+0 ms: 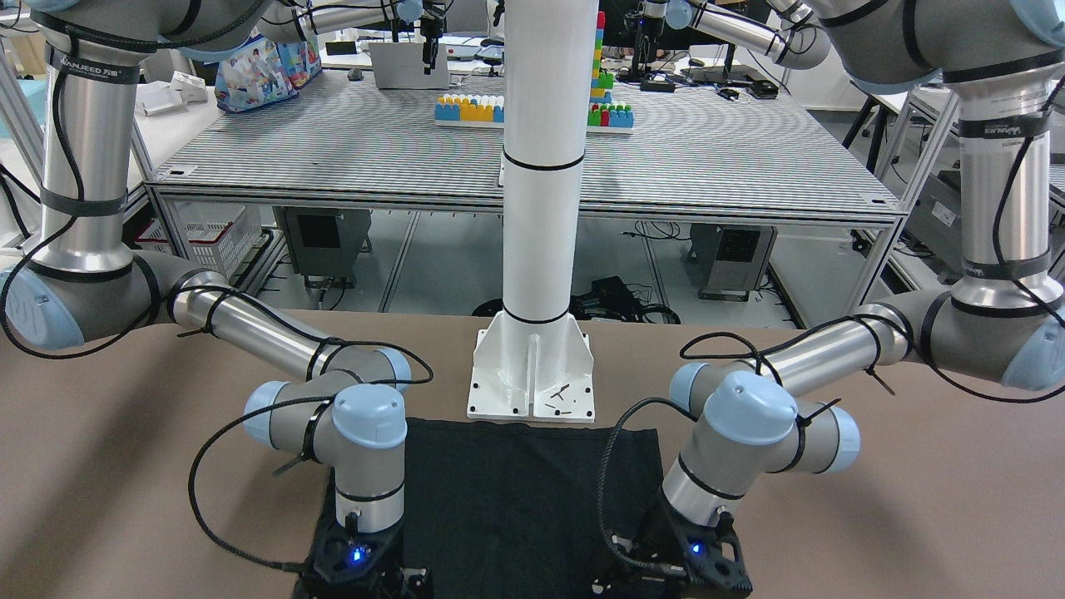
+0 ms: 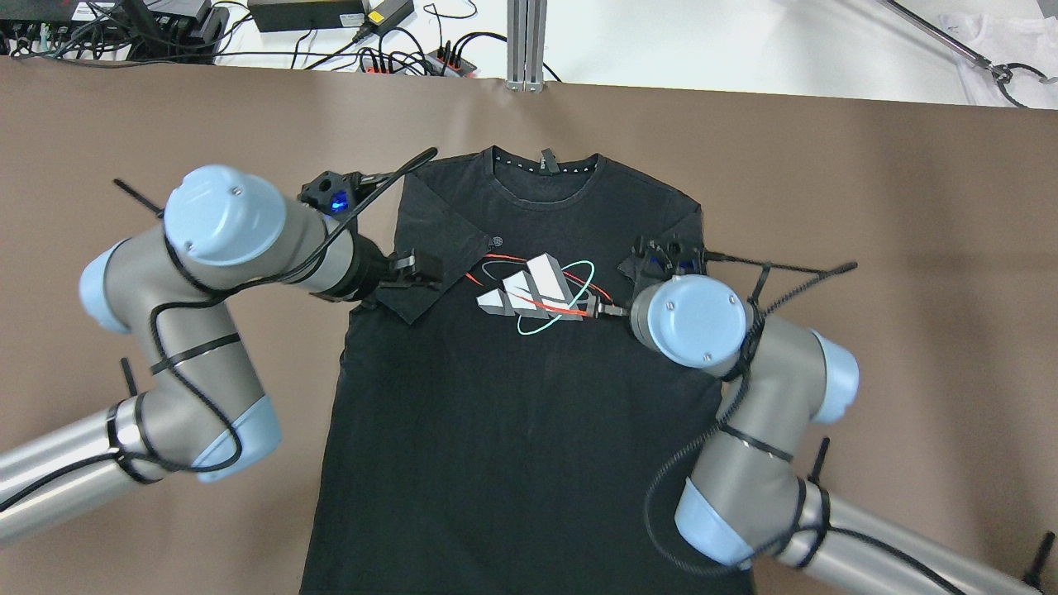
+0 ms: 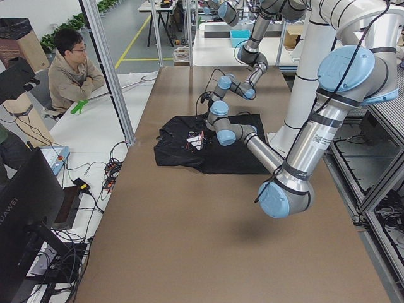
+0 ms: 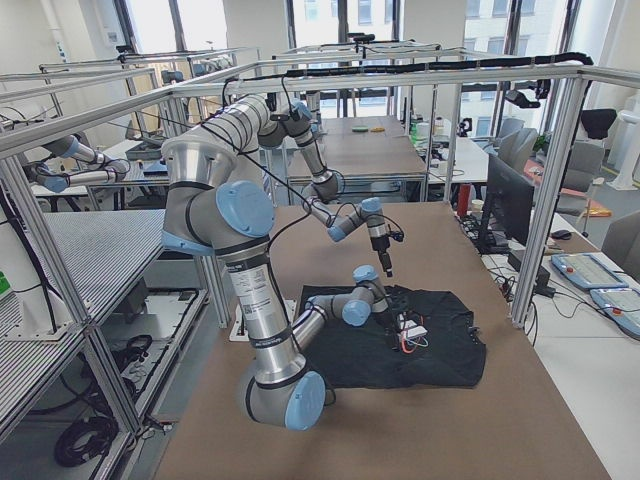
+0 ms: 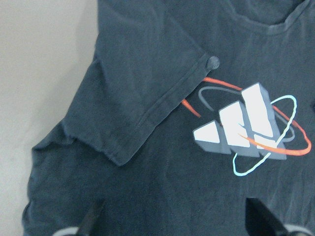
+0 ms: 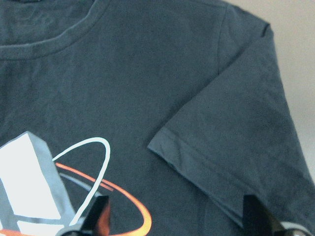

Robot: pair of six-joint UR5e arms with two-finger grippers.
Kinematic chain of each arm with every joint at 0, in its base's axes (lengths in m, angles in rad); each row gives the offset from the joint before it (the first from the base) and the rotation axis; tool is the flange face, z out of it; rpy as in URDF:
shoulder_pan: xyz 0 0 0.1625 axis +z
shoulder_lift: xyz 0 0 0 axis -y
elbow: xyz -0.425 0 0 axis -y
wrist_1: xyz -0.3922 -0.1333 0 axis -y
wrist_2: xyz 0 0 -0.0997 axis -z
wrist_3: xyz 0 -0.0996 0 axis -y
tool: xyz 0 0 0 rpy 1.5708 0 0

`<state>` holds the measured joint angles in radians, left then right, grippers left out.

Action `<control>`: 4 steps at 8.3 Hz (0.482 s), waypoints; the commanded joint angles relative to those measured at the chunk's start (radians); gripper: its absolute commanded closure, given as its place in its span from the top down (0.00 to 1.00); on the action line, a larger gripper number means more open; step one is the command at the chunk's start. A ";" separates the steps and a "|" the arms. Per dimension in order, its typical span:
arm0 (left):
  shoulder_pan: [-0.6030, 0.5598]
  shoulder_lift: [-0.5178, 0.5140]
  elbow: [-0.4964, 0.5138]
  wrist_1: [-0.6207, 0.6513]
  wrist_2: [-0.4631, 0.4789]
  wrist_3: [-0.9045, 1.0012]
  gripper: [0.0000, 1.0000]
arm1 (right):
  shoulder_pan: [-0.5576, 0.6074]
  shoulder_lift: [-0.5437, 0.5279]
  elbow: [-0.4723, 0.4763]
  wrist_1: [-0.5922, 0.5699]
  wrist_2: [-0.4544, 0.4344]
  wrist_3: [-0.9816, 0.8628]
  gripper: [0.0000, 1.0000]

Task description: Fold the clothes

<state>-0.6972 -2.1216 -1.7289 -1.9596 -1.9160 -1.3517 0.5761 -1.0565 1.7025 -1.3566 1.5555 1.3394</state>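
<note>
A black T-shirt (image 2: 512, 413) with a white, red and teal chest print (image 2: 533, 293) lies flat on the brown table, collar away from me. Both short sleeves are folded inward onto the chest. My left gripper (image 2: 413, 268) hovers over the folded left sleeve (image 5: 142, 113); in its wrist view the fingertips (image 5: 91, 221) stand wide apart with only fabric below. My right gripper (image 2: 661, 252) hovers over the folded right sleeve (image 6: 231, 152); its fingertips (image 6: 258, 214) are also wide apart and empty. The shirt also shows in the front view (image 1: 516, 499).
The white pillar's base plate (image 1: 532, 374) stands at the shirt's hem end. Cables and power strips (image 2: 413, 58) and an aluminium post (image 2: 525, 41) lie beyond the table's far edge. A seated person (image 3: 72, 72) is beside the table. Bare table (image 2: 909, 207) flanks the shirt.
</note>
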 commanded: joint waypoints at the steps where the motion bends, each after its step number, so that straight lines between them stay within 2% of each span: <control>1: 0.080 0.193 -0.204 -0.001 0.050 -0.131 1.00 | -0.226 -0.282 0.330 -0.004 -0.138 0.273 0.95; 2: 0.115 0.215 -0.222 -0.002 0.101 -0.157 1.00 | -0.296 -0.324 0.385 -0.013 -0.167 0.420 0.95; 4: 0.126 0.216 -0.219 -0.001 0.114 -0.173 1.00 | -0.479 -0.440 0.457 -0.032 -0.288 0.649 0.95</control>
<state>-0.5930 -1.9196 -1.9391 -1.9609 -1.8267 -1.5031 0.2649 -1.3835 2.0771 -1.3752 1.3740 1.7687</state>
